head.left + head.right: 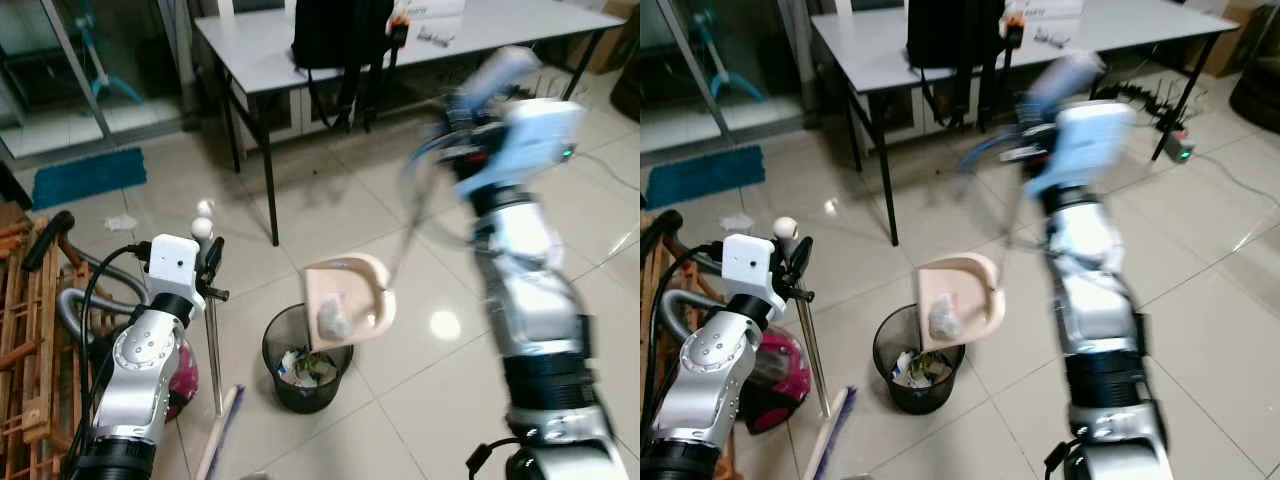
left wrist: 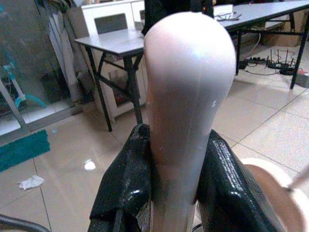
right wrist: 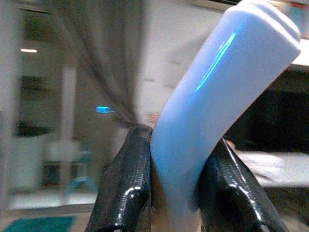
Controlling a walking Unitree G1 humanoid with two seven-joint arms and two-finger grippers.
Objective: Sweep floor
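Though tilted, dustpan (image 1: 350, 300) above littered bin (image 1: 305, 375)

One dustpan (image 1: 350, 300); one bin (image 1: 300, 365) — one broom (image 1: 211, 320)

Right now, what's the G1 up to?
It's emptying sweepings. The right gripper is shut on the pale blue dustpan handle, holding the beige dustpan tilted over the black mesh wastebasket, with a crumpled wad still in the pan. The left gripper is shut on the broom handle, keeping the broom upright beside the wastebasket. The right arm is motion-blurred.
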